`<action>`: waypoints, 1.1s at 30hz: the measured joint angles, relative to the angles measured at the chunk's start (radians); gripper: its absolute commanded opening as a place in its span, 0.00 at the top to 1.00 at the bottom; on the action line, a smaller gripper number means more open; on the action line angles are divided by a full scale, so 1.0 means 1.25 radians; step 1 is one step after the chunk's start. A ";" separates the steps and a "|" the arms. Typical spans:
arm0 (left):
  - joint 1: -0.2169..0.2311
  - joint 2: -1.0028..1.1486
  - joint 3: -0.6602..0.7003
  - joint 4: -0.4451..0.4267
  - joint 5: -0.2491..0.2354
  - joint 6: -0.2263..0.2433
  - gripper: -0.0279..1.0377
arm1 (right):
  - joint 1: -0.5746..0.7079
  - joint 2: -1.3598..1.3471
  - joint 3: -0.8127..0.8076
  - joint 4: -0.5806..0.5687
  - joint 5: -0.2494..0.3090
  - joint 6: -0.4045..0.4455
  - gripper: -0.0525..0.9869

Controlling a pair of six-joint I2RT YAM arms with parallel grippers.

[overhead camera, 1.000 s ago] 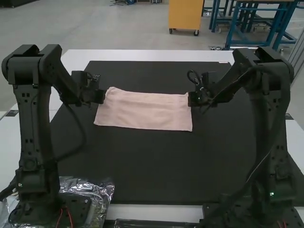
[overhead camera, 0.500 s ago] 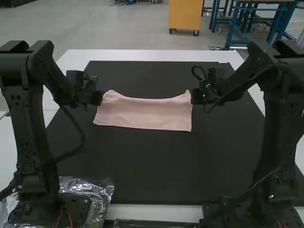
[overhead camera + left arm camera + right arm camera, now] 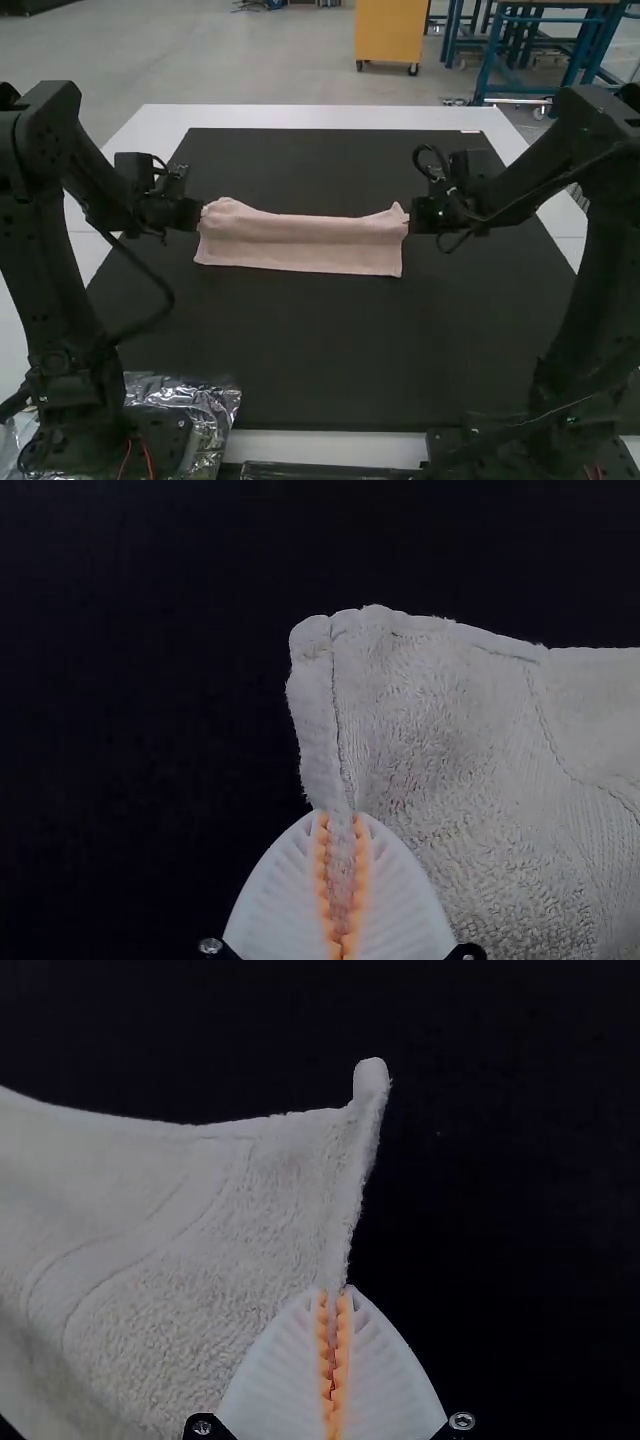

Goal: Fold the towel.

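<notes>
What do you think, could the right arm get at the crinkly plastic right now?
Probably not as things stand: the right gripper is shut on the right side of the towel, and the plastic lies across by the left arm's base.

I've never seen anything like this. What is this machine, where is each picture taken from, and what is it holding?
It is a robot with two mechanical arms, meant to fold a towel. The high view looks down from above and behind the left arm and right arm. The other two views come from a camera on each wrist.

A dark mat covers much of the white table. Over it, the pink towel stretches between the arms as a wide strip. The left gripper and right gripper each pinch one end of it, near a corner, between white, ribbed jaws with orange pads. Crumpled clear plastic lies by the left arm's base.
</notes>
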 measured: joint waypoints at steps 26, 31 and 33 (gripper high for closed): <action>0.050 -0.065 -0.176 0.028 0.009 0.056 0.06 | 0.007 -0.073 -0.146 -0.009 -0.023 0.035 0.09; 0.097 -0.115 -0.175 0.072 0.016 0.030 0.06 | 0.021 -0.073 -0.132 -0.008 -0.024 0.040 0.09; 0.109 -0.135 -0.174 0.078 0.017 0.016 0.06 | 0.038 -0.071 -0.122 -0.006 -0.021 0.041 0.09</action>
